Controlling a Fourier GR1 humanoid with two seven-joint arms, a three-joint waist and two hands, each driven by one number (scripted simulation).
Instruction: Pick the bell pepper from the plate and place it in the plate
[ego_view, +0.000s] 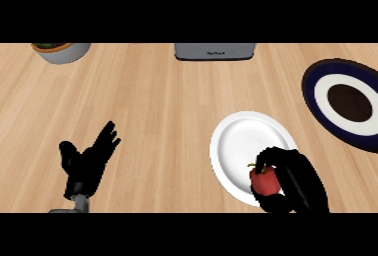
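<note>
**A:** Head view, looking steeply down at the wooden counter (162, 100). Where is the bell pepper?

**B:** The red bell pepper (264, 181) is at the near right, over the near edge of the white plate (240, 145). The right hand (295, 182) is curled round it, fingers arching over the top and right side, so much of the pepper is hidden. I cannot tell whether it is touching the plate or already lifted just clear.

**A:** Why hold it from that side?

**B:** My guess: the forearm comes in from the near edge, so wrapping from the right keeps the wrist straight and leaves the way open toward the dark plate (347, 102), the blue-rimmed one with the white ring, far right and partly cut off by the view's edge. That looks like the destination.

**A:** And the other hand?

**B:** The left hand (87, 162) is at the near left, fingers straight and spread, holding nothing. It is resting, well apart from both plates.

**A:** Anything else?

**B:** A grey appliance (215, 51) at the far middle edge and a pot with greenery (60, 51) at the far left, both well away from the likely path.

**A:** Progress?

**B:** The grasp seems made; carrying and setting down are not yet done.
</note>
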